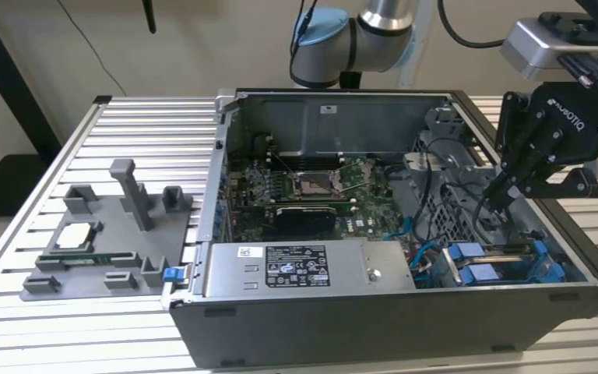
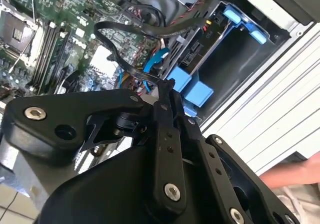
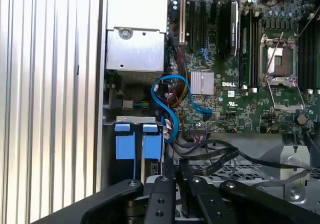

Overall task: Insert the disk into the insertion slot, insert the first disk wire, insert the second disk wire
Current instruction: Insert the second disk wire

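open computer case (image 1: 382, 312) sits on the slatted table (image 1: 29, 327), motherboard (image 1: 310, 187) bare inside, silver power supply (image 1: 310, 269) along its near wall. beside that, in the case's near corner at the exterior view's right, the insertion slot (image 1: 507, 269) with blue tabs; can't tell if the disk is seated. black gripper (image 1: 498, 199) hovers over the perforated cage (image 1: 455, 210), fingers (image 2: 165, 91) pinched together, a dark cable right at the tips, grasp unclear.

A robotics lab: slatted aluminium bench (image 1: 29, 312); opened computer case (image 1: 382, 319).
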{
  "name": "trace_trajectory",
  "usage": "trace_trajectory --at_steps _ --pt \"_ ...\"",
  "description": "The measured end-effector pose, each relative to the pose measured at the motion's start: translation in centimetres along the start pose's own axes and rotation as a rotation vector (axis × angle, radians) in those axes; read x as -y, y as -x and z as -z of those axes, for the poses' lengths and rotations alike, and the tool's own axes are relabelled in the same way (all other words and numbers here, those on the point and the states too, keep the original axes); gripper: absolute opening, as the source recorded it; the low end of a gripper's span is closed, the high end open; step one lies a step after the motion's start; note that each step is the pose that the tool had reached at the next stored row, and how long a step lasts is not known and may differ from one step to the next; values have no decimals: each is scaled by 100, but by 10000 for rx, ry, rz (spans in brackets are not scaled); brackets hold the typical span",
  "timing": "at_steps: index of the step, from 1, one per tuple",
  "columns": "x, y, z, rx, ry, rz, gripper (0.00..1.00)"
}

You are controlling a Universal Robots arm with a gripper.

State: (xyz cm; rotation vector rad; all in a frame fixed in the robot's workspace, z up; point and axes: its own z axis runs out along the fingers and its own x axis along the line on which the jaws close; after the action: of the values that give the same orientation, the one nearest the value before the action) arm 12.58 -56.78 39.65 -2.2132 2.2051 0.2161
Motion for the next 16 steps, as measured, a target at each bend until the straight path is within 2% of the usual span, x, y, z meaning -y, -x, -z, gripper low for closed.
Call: trace_trajectory --at_steps 5,11,16 --pt "2 -1 -16 -2 -1 0 0" --pt "19 -12 -120 -11 -1 -1 0" --pt "31 -21 -196 -113 -1 -10 0"
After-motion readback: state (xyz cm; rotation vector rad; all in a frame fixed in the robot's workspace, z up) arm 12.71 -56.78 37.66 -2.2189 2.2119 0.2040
